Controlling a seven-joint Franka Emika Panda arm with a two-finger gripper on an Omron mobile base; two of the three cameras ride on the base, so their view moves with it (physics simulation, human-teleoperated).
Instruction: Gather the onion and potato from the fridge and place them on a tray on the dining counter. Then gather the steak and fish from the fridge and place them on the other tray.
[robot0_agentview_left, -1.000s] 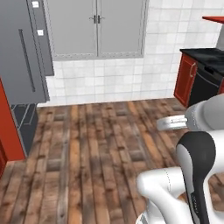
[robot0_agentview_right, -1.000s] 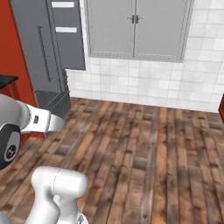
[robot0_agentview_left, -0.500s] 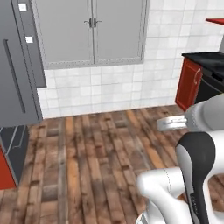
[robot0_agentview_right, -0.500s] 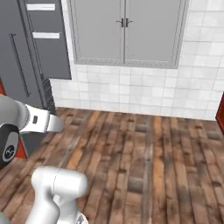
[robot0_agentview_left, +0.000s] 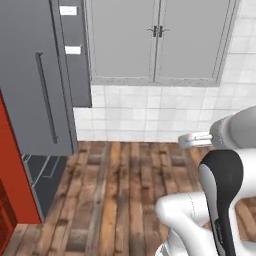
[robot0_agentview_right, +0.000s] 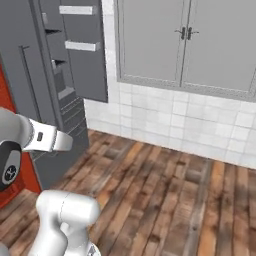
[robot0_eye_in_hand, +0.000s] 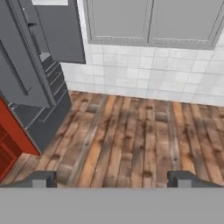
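Observation:
The tall grey fridge (robot0_agentview_left: 35, 95) stands at the left, with a long vertical bar handle (robot0_agentview_left: 46, 100) on its near door. One door is swung open, showing white bins (robot0_agentview_right: 82, 46) and dark inner shelves (robot0_agentview_right: 67, 97). In the hand view the fridge (robot0_eye_in_hand: 39, 65) fills the upper left. My gripper (robot0_eye_in_hand: 113, 180) is open above the wooden floor, well short of the fridge, with nothing between its fingertips (robot0_eye_in_hand: 41, 179). Onion, potato, steak, fish, trays and dining counter are out of view.
A red cabinet (robot0_agentview_left: 15, 195) stands beside the fridge at the left. Behind is a white tiled wall (robot0_agentview_left: 160, 115) with grey double cabinet doors (robot0_agentview_left: 157, 40) above it. Wooden floor (robot0_eye_in_hand: 131, 135) stretches between me and the fridge.
The whole picture has shifted: the camera has moved, and the fridge and tiled wall now appear closer and larger, with the open fridge door and shelves in sight. The arm keeps its pose.

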